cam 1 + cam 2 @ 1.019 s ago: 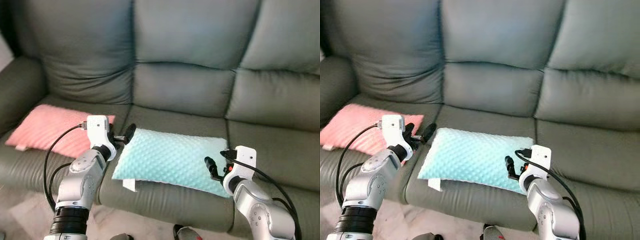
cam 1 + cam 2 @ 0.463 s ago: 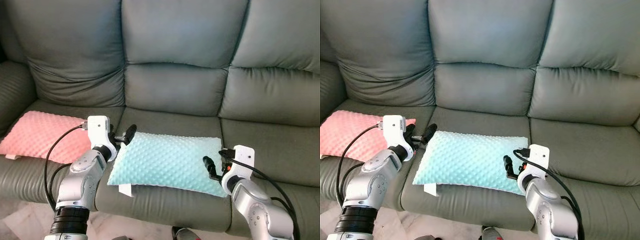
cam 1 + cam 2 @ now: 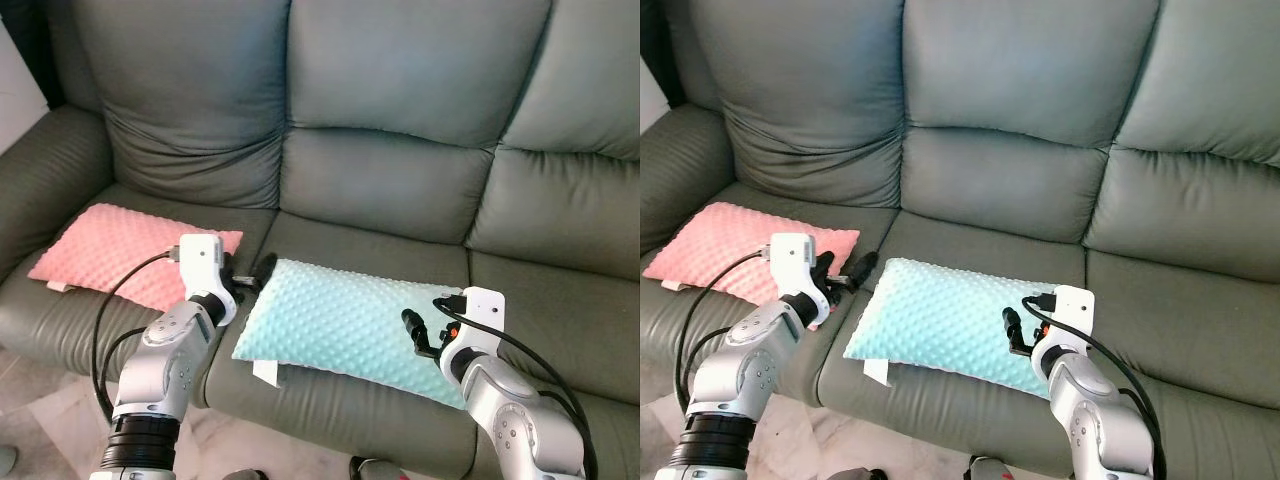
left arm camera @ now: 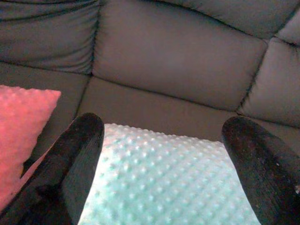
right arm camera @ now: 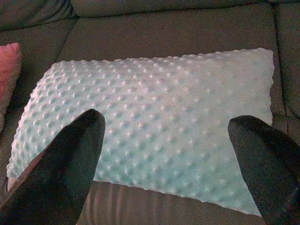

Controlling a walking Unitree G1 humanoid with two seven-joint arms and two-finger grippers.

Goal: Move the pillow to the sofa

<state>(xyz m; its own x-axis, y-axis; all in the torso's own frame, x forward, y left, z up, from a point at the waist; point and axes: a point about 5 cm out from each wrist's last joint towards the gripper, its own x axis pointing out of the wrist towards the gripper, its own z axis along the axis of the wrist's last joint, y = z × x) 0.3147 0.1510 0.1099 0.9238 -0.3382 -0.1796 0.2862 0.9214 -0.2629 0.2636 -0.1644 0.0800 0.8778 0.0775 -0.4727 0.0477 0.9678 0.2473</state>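
two pillows: one teal (image 3: 352,324), one pink (image 3: 130,253); one sofa (image 3: 400,120); two pincers, left (image 3: 254,277), right (image 3: 415,330).

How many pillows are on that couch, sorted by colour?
Teal pillow: 1
Pink pillow: 1
Total: 2 pillows, both lying on the grey sofa seat.

Camera: the whole view shifts between the earlier pictures and now, so the head has moved, not the things.
Sofa (image 3: 400,180): more of its left armrest shows now than half a second ago.
Pink pillow (image 3: 130,255): sits further into view, with part of its outline hidden behind the left arm.
Left claw (image 3: 262,272): looks slightly lower against the near corner of the mint pillow (image 3: 350,325).
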